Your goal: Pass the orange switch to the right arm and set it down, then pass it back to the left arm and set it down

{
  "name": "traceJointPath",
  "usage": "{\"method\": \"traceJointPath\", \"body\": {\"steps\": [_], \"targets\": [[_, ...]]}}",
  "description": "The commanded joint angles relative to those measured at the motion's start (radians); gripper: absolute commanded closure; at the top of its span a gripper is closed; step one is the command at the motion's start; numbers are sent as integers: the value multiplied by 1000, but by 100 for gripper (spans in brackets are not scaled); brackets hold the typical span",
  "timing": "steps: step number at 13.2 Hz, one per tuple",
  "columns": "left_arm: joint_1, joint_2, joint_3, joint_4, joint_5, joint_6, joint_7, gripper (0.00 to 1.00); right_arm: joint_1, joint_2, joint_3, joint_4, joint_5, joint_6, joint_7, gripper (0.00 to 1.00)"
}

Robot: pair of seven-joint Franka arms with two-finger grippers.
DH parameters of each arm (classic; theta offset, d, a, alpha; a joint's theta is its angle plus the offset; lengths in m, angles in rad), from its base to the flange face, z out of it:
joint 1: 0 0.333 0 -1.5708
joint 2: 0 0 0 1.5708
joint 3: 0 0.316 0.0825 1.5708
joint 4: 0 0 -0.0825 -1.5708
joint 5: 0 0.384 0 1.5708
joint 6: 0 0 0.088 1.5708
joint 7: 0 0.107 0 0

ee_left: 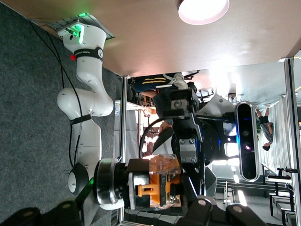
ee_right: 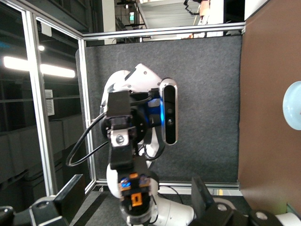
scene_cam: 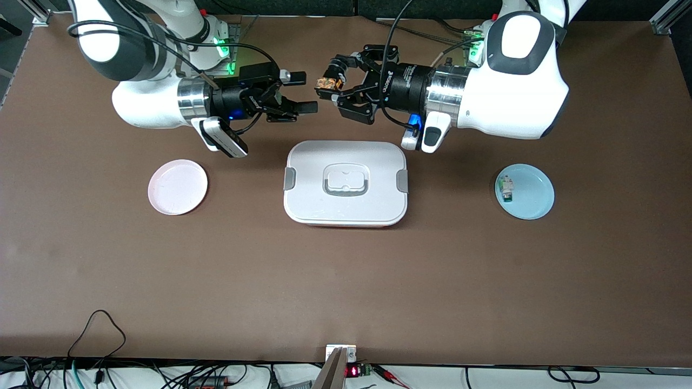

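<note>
Brown tabletop carried the box at its middle, a pink plate toward the right arm's end and a blue plate holding a small white-and-green component toward the left arm's end. Above the table's robot-side edge, the left gripper pinched the orange switch, facing the right gripper, whose fingers stood spread and empty.

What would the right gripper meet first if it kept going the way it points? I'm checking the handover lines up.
Most likely the orange switch, held by the left gripper directly ahead of the open right gripper, both up over the table near the box. Their heights look matched, though depth is hard to judge.
</note>
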Motion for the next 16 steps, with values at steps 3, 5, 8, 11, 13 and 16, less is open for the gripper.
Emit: {"method": "traceJointPath", "body": {"steps": [3, 5, 8, 11, 13, 16], "targets": [[-1, 11, 0, 22, -32, -2, -13, 97, 14, -29, 29, -28, 89, 46, -27, 1], [-1, 11, 0, 22, -32, -2, -15, 97, 17, -32, 30, -28, 92, 49, -27, 1], [-1, 11, 0, 22, -32, -2, -15, 97, 26, -38, 30, -29, 92, 49, -27, 3], [-1, 11, 0, 22, -32, -2, -15, 97, 32, -42, 33, -31, 90, 61, -29, 5], [-1, 11, 0, 22, -32, -2, -15, 97, 32, -49, 44, -31, 90, 78, -29, 7], [-1, 11, 0, 22, -32, -2, -15, 97, 32, -49, 44, -31, 87, 78, -29, 25]]}}
